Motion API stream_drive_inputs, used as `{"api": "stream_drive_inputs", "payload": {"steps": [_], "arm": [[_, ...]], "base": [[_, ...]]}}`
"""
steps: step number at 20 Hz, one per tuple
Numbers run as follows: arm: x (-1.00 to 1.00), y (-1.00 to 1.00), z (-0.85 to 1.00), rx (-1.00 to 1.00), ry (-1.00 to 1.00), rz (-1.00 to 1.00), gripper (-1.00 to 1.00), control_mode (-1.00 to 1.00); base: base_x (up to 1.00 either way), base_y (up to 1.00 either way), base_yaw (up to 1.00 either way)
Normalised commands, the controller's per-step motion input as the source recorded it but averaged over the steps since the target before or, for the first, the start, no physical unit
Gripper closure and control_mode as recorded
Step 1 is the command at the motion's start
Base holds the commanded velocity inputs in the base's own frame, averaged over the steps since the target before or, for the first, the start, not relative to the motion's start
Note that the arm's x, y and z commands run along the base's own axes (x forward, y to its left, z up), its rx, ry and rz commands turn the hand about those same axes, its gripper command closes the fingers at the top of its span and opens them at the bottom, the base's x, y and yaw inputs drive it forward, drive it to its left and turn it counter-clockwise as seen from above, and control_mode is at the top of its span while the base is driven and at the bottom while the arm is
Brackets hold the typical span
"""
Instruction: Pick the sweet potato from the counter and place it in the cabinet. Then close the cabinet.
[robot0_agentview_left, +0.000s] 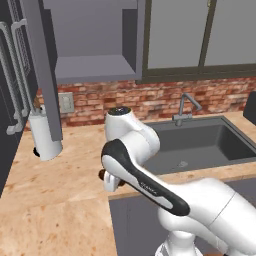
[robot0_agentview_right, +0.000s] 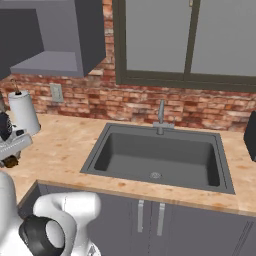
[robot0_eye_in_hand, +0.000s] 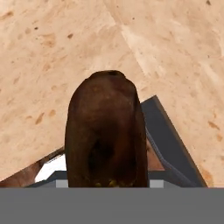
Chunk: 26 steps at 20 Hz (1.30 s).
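Note:
The sweet potato (robot0_eye_in_hand: 105, 131) is a dark brown oblong lump standing close before the hand camera, and my gripper (robot0_eye_in_hand: 105, 177) is shut on it. It hangs over the tan speckled counter (robot0_eye_in_hand: 52, 52) near the front edge. From the right base, the sweet potato (robot0_agentview_right: 11, 161) peeks out below the white hand (robot0_agentview_right: 15, 145) at the far left. In the left base view my own arm hides most of the sweet potato (robot0_agentview_left: 101, 175). The grey wall cabinet (robot0_agentview_left: 90, 67) stands open above the counter (robot0_agentview_left: 55, 200), its door (robot0_agentview_left: 42, 65) swung out to the left.
A white paper towel roll (robot0_agentview_left: 44, 135) stands on the counter below the open cabinet. The dark grey sink (robot0_agentview_left: 200, 142) with its faucet (robot0_agentview_left: 186, 107) lies to the right. A dark-framed window is above the sink. A wall socket (robot0_agentview_left: 66, 102) sits on the brick wall.

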Motion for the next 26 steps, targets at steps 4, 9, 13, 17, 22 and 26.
{"api": "stream_drive_inputs", "payload": {"steps": [4,9,13,17,22,26], "arm": [[0.0,-0.69,1.0,0.03,-0.1,-0.01,1.0,-1.0],[0.06,-0.31,1.0,0.0,-0.15,-0.05,1.0,-1.0],[0.21,-0.03,1.0,0.0,-0.22,-0.18,1.0,-1.0],[0.39,0.0,0.79,0.0,-0.18,-0.21,1.0,-1.0],[0.65,-0.06,0.4,0.0,-0.24,-0.17,1.0,-1.0],[0.76,-0.12,0.19,0.0,-0.3,-0.07,1.0,-1.0]], "base": [[0.0,0.0,0.0],[0.0,0.0,0.0],[0.0,0.0,0.0],[0.0,0.0,0.0],[0.0,0.0,0.0],[0.0,0.0,0.0]]}}
